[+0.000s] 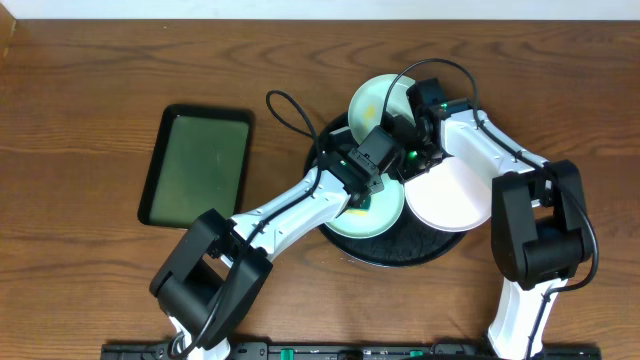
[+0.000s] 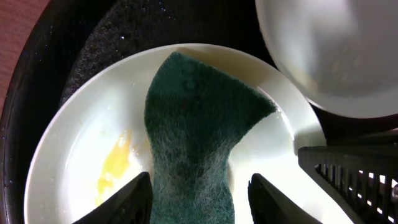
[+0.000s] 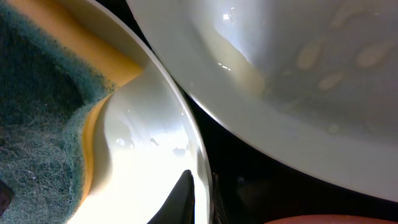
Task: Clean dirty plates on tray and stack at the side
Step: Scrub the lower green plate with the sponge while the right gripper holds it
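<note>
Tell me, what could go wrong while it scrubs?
The sponge between the left gripper's open fingers lies beside the yellow smear and may miss it. The neighbouring plate overlaps the rim of the scrubbed plate and could get knocked. The right gripper crowds the left over the tray; they might collide.

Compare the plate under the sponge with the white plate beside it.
The sponged plate is pale mint; the white plate is white. The sponged plate bears a yellow smear and the sponge; the white plate shows only faint marks. Both are round, glossy, on the black tray.
</note>
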You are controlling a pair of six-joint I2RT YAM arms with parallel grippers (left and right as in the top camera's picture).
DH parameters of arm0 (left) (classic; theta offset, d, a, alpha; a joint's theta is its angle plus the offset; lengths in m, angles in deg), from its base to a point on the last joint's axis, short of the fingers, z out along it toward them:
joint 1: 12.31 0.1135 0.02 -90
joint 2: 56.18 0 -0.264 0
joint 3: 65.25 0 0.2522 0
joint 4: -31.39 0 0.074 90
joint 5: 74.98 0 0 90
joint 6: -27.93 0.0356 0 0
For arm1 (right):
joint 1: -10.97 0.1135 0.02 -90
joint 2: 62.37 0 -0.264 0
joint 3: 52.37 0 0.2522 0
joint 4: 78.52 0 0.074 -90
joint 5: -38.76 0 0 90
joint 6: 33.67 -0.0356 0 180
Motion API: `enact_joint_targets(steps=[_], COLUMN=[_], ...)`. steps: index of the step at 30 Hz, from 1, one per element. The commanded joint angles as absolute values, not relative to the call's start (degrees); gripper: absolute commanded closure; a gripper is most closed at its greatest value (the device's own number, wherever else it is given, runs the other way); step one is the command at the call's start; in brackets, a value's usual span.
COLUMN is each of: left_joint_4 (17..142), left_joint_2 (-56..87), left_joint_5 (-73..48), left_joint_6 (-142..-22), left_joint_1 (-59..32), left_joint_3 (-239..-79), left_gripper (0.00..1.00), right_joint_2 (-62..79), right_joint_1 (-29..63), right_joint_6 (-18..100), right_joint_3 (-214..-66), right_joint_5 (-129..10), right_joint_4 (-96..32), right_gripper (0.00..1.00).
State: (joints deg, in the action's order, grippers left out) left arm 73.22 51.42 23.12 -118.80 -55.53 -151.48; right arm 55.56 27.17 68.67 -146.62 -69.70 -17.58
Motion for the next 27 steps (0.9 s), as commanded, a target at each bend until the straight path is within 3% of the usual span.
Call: enact_joint_targets(steps=[1,13,15,18,21,27], left_joint_4=[73.55,72.9,72.9,72.44,72.44,72.59], left_joint_2=[51.24,54.85,55.07,55.07,55.07,55.07], left_joint_5=[24.08,23.58,23.4,23.43,23.43,20.26], left_joint_6=[-117.97,-115.04,-115.02,-115.02,-115.02,-115.32], left_joint_1=[-55.25,-55.25,-55.25,-55.25,-55.25,-55.32], left_joint_3=[-151.13,-151.11,-151.11,-151.11,-151.13,-151.13], left_gripper=[0.47,0.46,0.54,0.76,0.88,0.92], right_joint_2=[56.06,56.06,56.06,56.06,56.06,56.06], right_joint_1=[27.57,27.57,27.57,27.57,27.57,27.57], right_joint_6=[68.61,68.61,68.61,68.61,68.61,68.59], right_joint_3=[-146.16,-146.16,-146.16,-146.16,-146.16,-146.16], right_joint_5=[-70.8,-70.8,-70.8,-70.8,-70.8,-70.8], right_joint_4=[-17.43,-16.99,-16.99,-17.02,-16.99,-16.99], right_gripper=[0.91,0.91,0.91,0.91,0.91,0.91])
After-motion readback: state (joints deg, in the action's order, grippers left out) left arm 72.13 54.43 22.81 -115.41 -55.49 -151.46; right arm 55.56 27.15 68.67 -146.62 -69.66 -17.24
